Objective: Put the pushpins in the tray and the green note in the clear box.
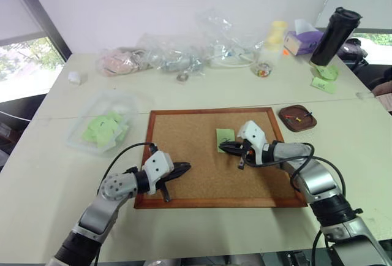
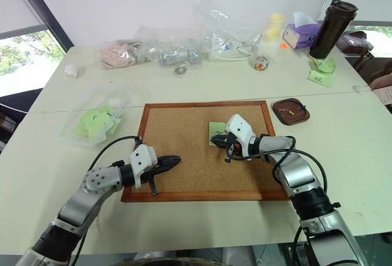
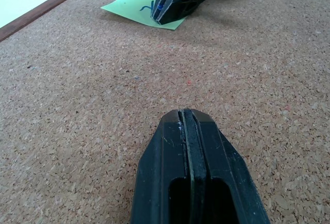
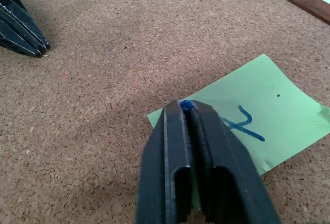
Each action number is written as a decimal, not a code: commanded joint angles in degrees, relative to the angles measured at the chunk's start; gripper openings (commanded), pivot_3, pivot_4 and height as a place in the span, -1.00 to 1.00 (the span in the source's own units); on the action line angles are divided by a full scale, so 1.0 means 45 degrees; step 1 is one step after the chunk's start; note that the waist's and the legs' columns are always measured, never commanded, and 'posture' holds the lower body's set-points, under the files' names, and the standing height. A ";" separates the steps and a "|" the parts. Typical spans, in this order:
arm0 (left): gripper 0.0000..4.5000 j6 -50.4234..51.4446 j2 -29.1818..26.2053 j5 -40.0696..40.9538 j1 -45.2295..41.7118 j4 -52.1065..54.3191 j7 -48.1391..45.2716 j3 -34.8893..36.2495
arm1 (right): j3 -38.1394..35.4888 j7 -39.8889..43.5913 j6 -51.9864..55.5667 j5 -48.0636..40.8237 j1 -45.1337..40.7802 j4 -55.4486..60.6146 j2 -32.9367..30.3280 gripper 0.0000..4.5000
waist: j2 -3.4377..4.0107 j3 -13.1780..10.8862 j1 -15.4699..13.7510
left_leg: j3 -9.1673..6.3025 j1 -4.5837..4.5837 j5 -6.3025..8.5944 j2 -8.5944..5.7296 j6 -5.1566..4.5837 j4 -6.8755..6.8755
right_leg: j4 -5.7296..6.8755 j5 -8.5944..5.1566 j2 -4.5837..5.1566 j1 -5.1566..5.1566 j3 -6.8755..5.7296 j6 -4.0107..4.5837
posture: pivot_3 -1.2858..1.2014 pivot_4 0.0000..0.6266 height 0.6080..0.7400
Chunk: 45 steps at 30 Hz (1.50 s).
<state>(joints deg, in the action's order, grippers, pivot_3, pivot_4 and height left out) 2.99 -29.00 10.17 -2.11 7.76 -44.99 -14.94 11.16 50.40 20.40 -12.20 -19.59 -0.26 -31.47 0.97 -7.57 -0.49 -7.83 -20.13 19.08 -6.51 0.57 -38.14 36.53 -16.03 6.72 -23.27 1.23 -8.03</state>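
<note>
The cork board (image 1: 211,155) lay flat on the pale table (image 1: 55,174), a granular, speckled tan sheet inside a smooth reddish wood frame; the green note (image 4: 260,113), a thin matte paper square with a blue pen mark, lay on the cork toward the board's far right part. The right pincer (image 4: 186,108) was clenched, its two ribbed black plastic fingers pressed together with a small blue head pinched at their tips, right at the near edge of the note; whether that pin had left the paper I could not tell. The left pincer (image 3: 184,114) was clenched on nothing, its tapered black fingers meeting along a narrow seam just above the cork near the board's front left corner, well apart from the note. The tray (image 1: 298,118), a glossy dark brown rounded square with a raised rim, sat on the table just beyond the board's far right corner, with a tiny red pin and a yellow one inside; the clear box (image 1: 103,128), shallow, transparent and round-cornered, stood to the left of the board with lime green slips showing through its walls.
</note>
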 commanded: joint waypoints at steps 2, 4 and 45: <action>-1.00 0.0500 -0.0277 -0.0755 0.0652 -0.1224 -0.0035 -0.0372 | -0.0148 -0.0151 -0.0010 0.0091 0.0183 0.0853 -0.0029 -0.97 | -0.0002 0.0003 -0.0012 | -0.0001 -0.0001 -0.0001 0.0000 0.0002 0.0000 | 0.0000 0.0000 0.0000 0.0000 0.0000 0.0000 | 0.03 -0.52 1.00; -1.00 0.0496 -0.0287 -0.0771 0.0651 -0.1219 -0.0052 -0.0398 | -0.0282 -0.0178 0.0103 0.0016 0.0196 0.1292 -0.0138 -0.97 | -0.0002 0.0003 -0.0019 | -0.0002 -0.0002 -0.0002 0.0000 0.0003 0.0001 | -0.0001 0.0000 0.0001 -0.0002 0.0001 0.0000 | 0.03 -0.52 1.00; 0.66 1.1675 0.3827 0.9187 -0.6346 -0.1592 0.1520 0.4244 | 0.0015 0.2029 -0.0764 0.0673 -0.0985 0.5511 -0.2897 -1.00 | -0.0282 -0.0228 -0.0048 | -0.0040 -0.0106 -0.0005 -0.0003 0.0008 -0.0003 | -0.0062 0.0007 0.0006 -0.0058 -0.0075 -0.0002 | 0.03 -0.52 1.00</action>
<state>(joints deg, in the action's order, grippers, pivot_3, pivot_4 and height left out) 54.54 -12.39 49.96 -29.76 0.48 -38.48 3.67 11.49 59.60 18.32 -9.63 -22.72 22.67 -44.20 -0.30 -8.60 -0.71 -8.00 -20.61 19.06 -6.54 0.61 -38.16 36.25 -16.00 6.75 -23.52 0.89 -8.04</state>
